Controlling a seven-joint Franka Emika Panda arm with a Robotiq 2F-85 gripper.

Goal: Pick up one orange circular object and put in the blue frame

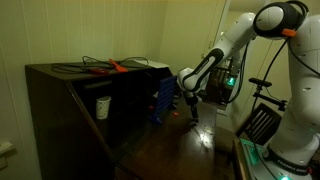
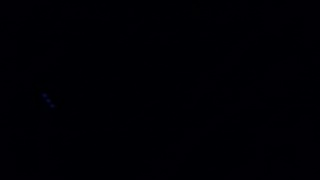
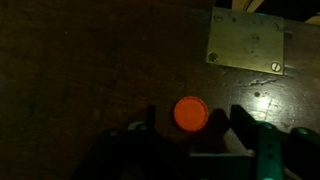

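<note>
In the wrist view a small flat orange circular object (image 3: 191,114) lies on the dark wooden surface. My gripper (image 3: 195,118) is open, its two dark fingers on either side of the disc, apart from it. In an exterior view my gripper (image 1: 193,112) hangs low over the dark table, just beside the upright blue frame (image 1: 166,102) that stands in front of the dark wooden cabinet (image 1: 70,100). The disc is not visible in that view. One exterior view is black.
A brass plate with screws (image 3: 247,42) is set into the wood beyond the disc. A long orange-red tool with black cables (image 1: 110,67) lies on the cabinet top. A white cup (image 1: 102,107) sits inside the cabinet. Black equipment (image 1: 262,123) stands nearby.
</note>
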